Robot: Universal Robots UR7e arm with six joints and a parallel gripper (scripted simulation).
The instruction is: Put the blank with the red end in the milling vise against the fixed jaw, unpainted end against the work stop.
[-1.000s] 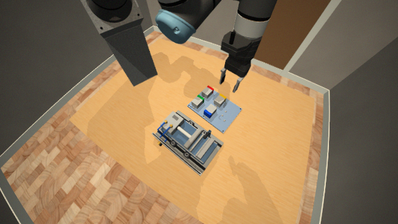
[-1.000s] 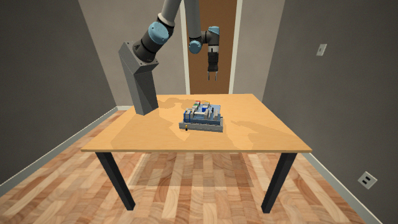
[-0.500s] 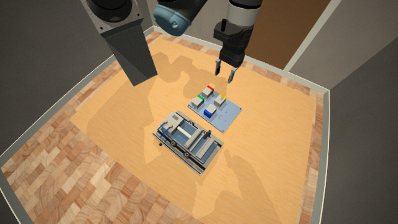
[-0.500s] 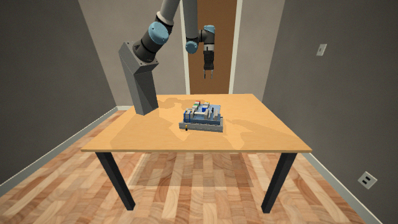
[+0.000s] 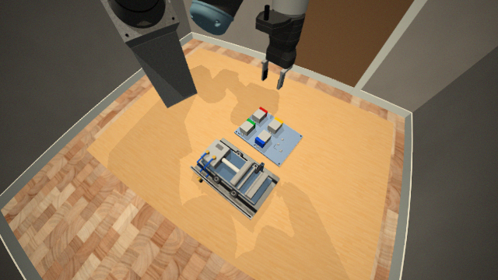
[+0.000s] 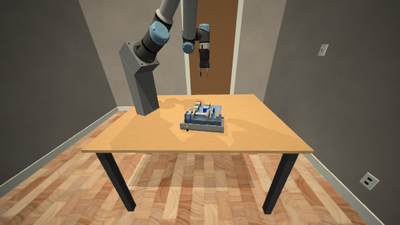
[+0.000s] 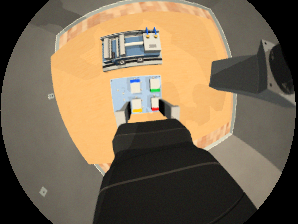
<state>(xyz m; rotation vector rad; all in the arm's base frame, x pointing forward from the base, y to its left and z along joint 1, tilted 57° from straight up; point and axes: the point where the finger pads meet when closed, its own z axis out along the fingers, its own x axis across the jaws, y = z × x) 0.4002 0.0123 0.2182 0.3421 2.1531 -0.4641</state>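
The blank with the red end (image 5: 260,115) lies on the blue plate (image 5: 268,141) at its far left corner, grey with the red end pointing away from the vise. It also shows in the wrist view (image 7: 154,102). The milling vise (image 5: 234,175) stands in front of the plate with nothing between its jaws; two low bars (image 5: 249,180) lie inside. The block with blue hoses (image 5: 213,153) is at its left end and the work stop (image 5: 259,168) is near the right end. My gripper (image 5: 272,78) is open and empty, high above the table behind the plate.
Three other blanks lie on the plate: green end (image 5: 247,126), yellow end (image 5: 275,124) and blue end (image 5: 263,138). The arm's grey pedestal (image 5: 163,58) stands at the table's back left. The vise (image 6: 203,120) sits mid-table in the exterior view.
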